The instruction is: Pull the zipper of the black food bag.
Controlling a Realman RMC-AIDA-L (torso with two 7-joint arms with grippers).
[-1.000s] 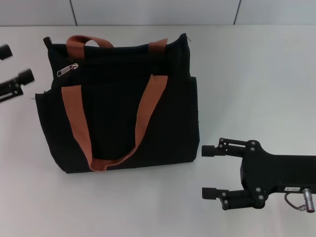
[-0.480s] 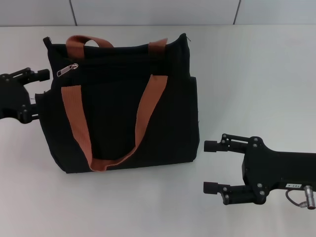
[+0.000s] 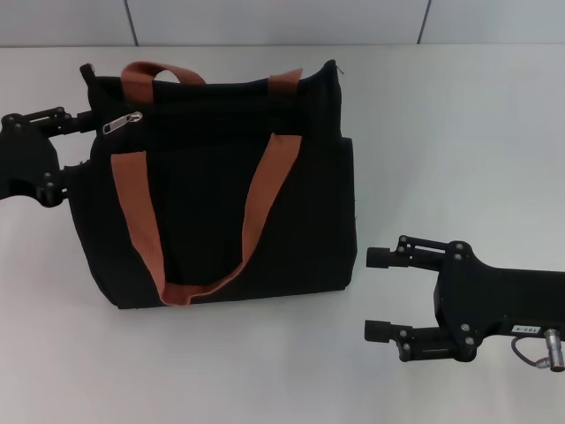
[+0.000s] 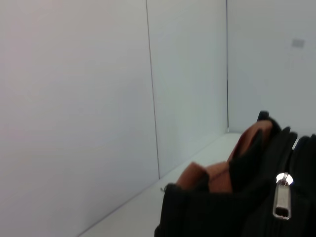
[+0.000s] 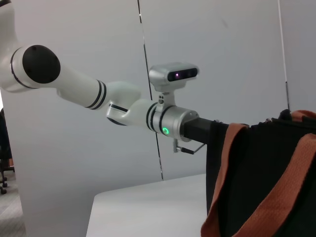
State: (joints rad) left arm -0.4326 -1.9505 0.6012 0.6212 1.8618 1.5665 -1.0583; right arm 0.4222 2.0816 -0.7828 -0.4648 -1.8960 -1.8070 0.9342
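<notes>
Two tools spread apart: left tool (image 3: 78, 146) at black food bag (image 3: 212, 190) near table's (image 3: 459, 132) far-left corner, approach step; next, close on zipper (image 3: 121, 123); right tool (image 3: 378, 294) idles near edge.

Zipper (image 3: 121, 123) at bag (image 3: 212, 185) top-left.

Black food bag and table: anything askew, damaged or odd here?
Nothing stands out. The black food bag stands upright and intact on the table, zipper at its left end. The left gripper, jaws open, is at the bag's left edge; the right gripper sits apart, open.
</notes>
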